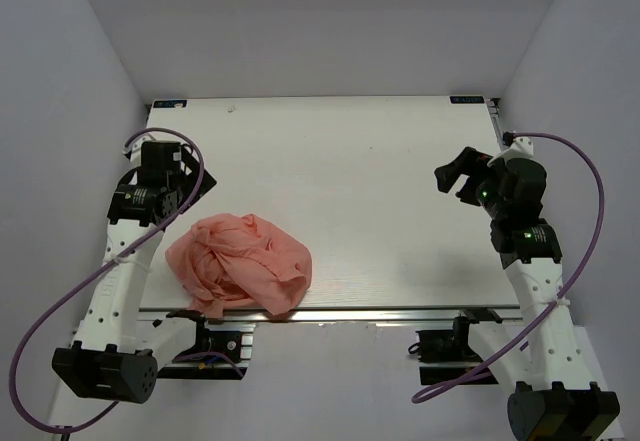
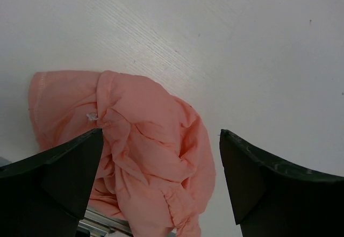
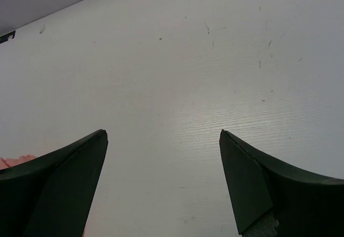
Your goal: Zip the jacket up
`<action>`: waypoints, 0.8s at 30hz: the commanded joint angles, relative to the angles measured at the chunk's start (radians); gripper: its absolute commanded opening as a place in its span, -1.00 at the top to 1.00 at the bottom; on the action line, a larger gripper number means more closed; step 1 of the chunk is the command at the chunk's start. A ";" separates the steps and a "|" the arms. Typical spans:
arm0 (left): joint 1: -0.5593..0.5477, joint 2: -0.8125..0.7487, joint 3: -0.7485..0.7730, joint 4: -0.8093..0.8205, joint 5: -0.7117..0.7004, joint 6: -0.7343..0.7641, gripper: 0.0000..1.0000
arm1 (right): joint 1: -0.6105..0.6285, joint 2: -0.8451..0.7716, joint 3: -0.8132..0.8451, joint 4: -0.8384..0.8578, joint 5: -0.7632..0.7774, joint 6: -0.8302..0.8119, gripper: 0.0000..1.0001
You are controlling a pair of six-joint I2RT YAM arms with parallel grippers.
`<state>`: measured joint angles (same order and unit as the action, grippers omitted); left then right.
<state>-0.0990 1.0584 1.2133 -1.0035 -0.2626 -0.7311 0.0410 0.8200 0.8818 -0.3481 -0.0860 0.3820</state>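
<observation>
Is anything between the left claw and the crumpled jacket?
Nothing visible does. The left claw hangs open over the jacket, which lies bunched at the table's near edge, unobstructed in the left wrist view.

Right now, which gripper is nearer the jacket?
Left. The left gripper sits just beyond the far-left edge of the jacket; the right gripper is well off to its right, across the table.

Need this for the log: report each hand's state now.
Left hand: open, holding nothing, not touching the jacket.
Right hand: open, holding nothing.
</observation>
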 commanded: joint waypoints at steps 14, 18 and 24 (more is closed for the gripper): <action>0.004 0.018 -0.230 0.016 0.080 -0.050 -0.96 | -0.003 0.011 0.022 -0.005 -0.047 -0.023 -0.79; 0.004 0.055 -0.354 0.115 0.164 -0.062 -0.96 | -0.003 0.021 0.022 -0.008 -0.057 -0.022 -0.79; 0.004 0.156 -0.474 0.330 0.322 -0.034 0.59 | -0.003 0.031 0.013 -0.002 -0.070 -0.022 -0.79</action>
<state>-0.0982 1.1866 0.7555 -0.8257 -0.0612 -0.7822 0.0402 0.8486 0.8814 -0.3618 -0.1349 0.3759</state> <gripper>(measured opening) 0.361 0.895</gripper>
